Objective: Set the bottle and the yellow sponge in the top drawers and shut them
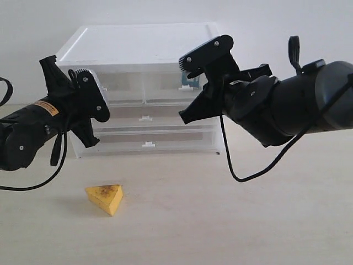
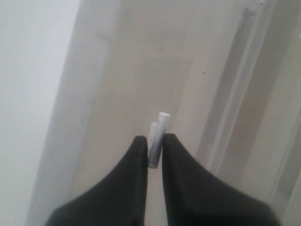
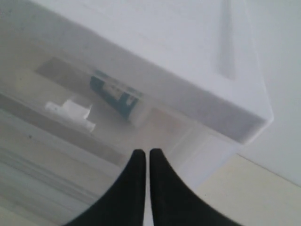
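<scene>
The yellow sponge (image 1: 105, 198) lies on the table in front of the drawer unit, away from both grippers. The bottle (image 3: 115, 97) lies inside the top right drawer (image 1: 176, 80), seen through its translucent front, and that drawer looks pushed in. A bit of its teal label (image 1: 182, 86) shows beside the white handle (image 1: 188, 87). My right gripper (image 1: 204, 48) (image 3: 144, 153) hangs shut and empty in front of that drawer. My left gripper (image 1: 102, 95) (image 2: 154, 139) is shut on the white tab handle (image 2: 162, 117) of the top left drawer (image 1: 124, 81).
The drawer unit (image 1: 143, 38) stands at the back against the wall, with two wider drawers (image 1: 146, 118) (image 1: 148, 144) below the top pair, both shut. A black cable (image 1: 242, 176) hangs from the right arm in a loop.
</scene>
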You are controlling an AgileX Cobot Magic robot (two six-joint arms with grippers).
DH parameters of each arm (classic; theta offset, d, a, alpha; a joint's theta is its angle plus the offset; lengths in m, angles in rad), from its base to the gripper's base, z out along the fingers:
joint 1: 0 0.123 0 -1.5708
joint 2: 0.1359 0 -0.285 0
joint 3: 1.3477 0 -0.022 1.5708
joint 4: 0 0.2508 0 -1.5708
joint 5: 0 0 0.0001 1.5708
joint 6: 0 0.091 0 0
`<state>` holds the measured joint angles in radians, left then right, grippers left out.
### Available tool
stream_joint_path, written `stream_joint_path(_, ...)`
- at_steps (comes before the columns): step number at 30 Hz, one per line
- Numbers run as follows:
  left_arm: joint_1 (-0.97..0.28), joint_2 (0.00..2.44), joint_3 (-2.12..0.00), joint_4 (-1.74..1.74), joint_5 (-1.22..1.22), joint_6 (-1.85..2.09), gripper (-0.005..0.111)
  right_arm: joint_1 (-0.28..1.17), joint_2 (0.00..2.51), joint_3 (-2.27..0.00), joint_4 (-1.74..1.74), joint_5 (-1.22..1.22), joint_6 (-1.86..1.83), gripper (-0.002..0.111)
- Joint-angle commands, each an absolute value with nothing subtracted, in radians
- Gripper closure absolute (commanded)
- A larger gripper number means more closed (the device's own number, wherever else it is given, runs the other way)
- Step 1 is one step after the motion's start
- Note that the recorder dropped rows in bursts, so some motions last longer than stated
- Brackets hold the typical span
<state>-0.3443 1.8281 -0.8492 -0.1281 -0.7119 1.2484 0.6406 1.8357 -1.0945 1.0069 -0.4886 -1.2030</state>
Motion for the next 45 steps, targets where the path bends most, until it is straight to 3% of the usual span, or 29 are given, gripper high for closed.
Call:
stream_joint_path(1, -0.348, 1.814, -0.875, -0.151, -0.845, 1.285, 0.103, 0.638, 1.883, -1.103, 0.999, -0.513, -1.199, 0.108)
stream_joint_path(19, -0.348, 1.814, -0.875, -0.160, -0.903, 1.462, 0.102, 0.624, 1.896, -1.170, 0.988, -0.500, -1.192, 0.108)
stream_joint_path(28, -0.350, 1.814, -0.873, -0.161, -0.868, 1.461, 0.066, 0.588, 1.896, -1.170, 0.977, -0.459, -1.180, 0.108)
stream_joint_path(33, -0.350, 1.814, -0.835, -0.168, -0.928, 1.485, 0.066, 0.588, 1.896, -1.170, 0.977, -0.459, -1.176, 0.108)
stream_joint_path(39, -0.374, 1.833, -0.693, -0.196, -1.221, 1.560, 0.070, 0.588, 1.896, -1.172, 0.971, -0.462, -1.176, 0.108)
stream_joint_path(45, -0.432, 1.956, -0.663, -0.233, -1.221, 1.616, 0.070, 0.588, 1.896, -1.174, 0.963, -0.452, -1.178, 0.108)
